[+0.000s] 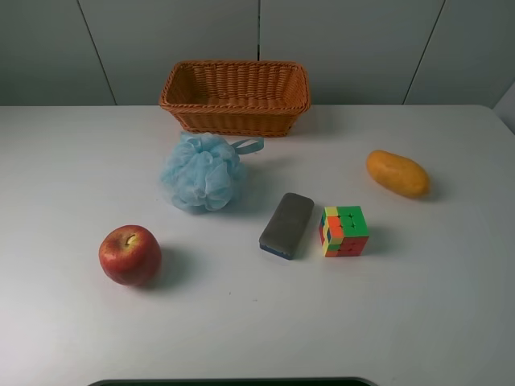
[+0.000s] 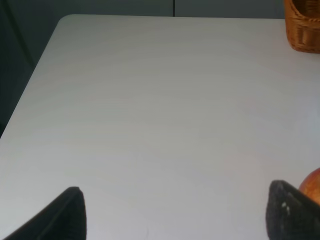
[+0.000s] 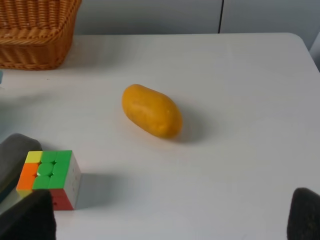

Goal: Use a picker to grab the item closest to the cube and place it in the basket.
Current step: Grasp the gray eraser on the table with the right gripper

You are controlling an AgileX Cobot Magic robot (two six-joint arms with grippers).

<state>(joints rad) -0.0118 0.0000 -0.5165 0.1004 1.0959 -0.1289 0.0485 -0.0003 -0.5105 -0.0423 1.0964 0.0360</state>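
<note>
Zero steps done: we log the eraser point(image 1: 286, 226) untouched beside the cube point(image 1: 344, 231), basket point(image 1: 241, 121) empty, left fingers point(image 2: 70, 215) and right fingers point(image 3: 35, 220) spread wide, each holding nothing.

The basket point(image 1: 241, 121) sits far centre, the pouf point(image 1: 203, 173) just before it. The item point(image 1: 286, 225) lies just left of the cube point(image 1: 344, 231); apple point(image 1: 129, 255) near-left, mango point(image 1: 397, 173) right.

Open above item point(image 1: 286, 225) (cube point(image 1: 344, 231) close beside)
</note>
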